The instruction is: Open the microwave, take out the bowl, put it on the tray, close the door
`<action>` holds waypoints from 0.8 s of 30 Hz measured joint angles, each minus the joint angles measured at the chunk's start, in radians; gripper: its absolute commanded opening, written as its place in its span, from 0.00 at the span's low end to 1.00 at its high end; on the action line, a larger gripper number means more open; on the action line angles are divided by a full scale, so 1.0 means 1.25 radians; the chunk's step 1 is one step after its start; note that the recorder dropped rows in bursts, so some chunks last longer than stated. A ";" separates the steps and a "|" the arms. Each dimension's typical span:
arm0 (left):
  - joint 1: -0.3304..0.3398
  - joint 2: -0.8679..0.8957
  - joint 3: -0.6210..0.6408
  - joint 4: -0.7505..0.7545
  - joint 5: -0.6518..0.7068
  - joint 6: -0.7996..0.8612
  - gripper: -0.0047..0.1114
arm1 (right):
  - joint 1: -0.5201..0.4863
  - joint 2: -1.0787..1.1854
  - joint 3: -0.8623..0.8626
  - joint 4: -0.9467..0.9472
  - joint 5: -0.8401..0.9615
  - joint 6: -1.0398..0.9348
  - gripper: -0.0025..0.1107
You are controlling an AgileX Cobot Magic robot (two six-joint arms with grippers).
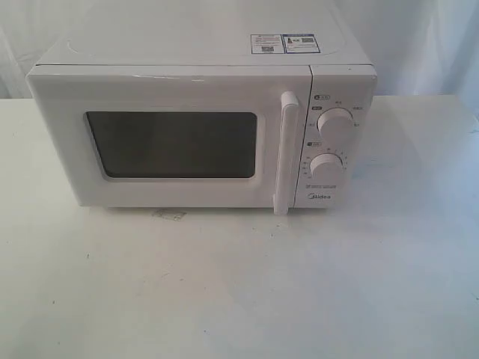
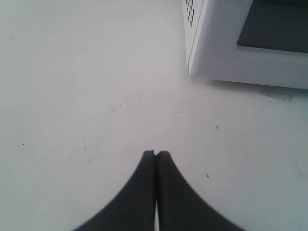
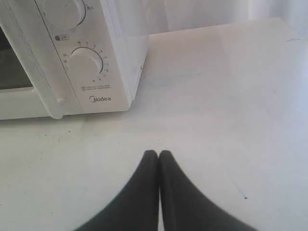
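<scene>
Left gripper (image 2: 155, 154): mine; black fingers pressed together, holding nothing, above bare table with the microwave's vented corner near.
Right gripper (image 3: 158, 153): mine; closed too, empty, over the table near the dial side.
Table (image 1: 239, 284): white, fills the lower half of the exterior frame.
Microwave (image 1: 202, 52): white, stands on the table, centre to upper frame.
Door (image 1: 168, 96): shut flush; dark window (image 1: 172, 144) left of centre.
Handle (image 1: 286, 153): tall white bar, upright, just right of the window.
Upper dial (image 1: 334, 120), lower dial (image 1: 327, 165): round, white, stacked right of the handle.
Logo (image 1: 319, 199): "Midea", under the lower dial.
Stickers (image 1: 284, 43): on top, upper centre-right.
Backdrop (image 1: 426, 45): white cloth.
</scene>
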 measured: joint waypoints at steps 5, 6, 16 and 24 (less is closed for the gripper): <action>0.000 0.000 0.000 0.000 0.000 0.000 0.04 | 0.000 0.000 0.000 0.000 0.000 0.000 0.02; 0.000 0.000 0.000 0.000 0.000 0.000 0.04 | 0.000 0.000 0.000 0.000 0.000 0.000 0.02; 0.000 0.000 0.000 0.000 0.000 0.000 0.04 | 0.000 0.000 0.000 0.000 -0.076 0.000 0.02; 0.000 0.000 0.000 0.000 0.000 0.000 0.04 | 0.000 -0.001 0.000 0.000 -0.481 0.003 0.02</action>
